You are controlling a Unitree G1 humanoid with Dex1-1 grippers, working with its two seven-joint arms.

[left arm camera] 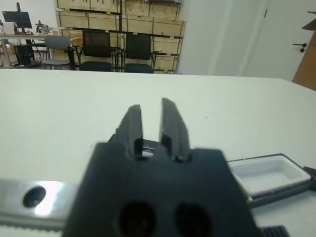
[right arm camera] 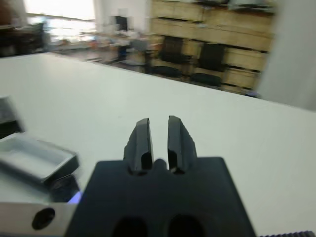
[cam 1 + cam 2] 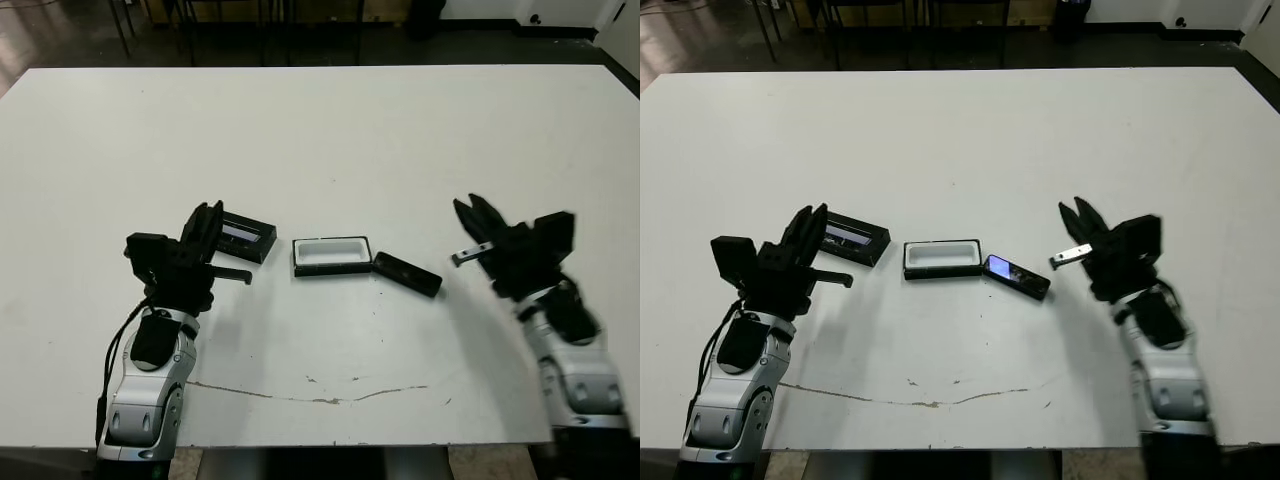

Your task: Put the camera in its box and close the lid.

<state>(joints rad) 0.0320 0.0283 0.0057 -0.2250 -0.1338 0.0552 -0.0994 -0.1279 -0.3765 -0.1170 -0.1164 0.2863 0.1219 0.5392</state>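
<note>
Two views only — camera (image 3: 1016, 275) screen aglow

Item count on the white table (image 3: 960, 140): one camera (image 3: 1016, 276), one box (image 3: 941, 258), one lid (image 3: 854, 239). Robot grippers in view: two, namely one left gripper (image 3: 812, 226) and one right gripper (image 3: 1076, 216).

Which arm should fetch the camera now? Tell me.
The right, most likely. The camera lies on the table just right of the open box, on the side of the right tool, which holds nothing. The left tool sits by the lid, left of the box.
</note>
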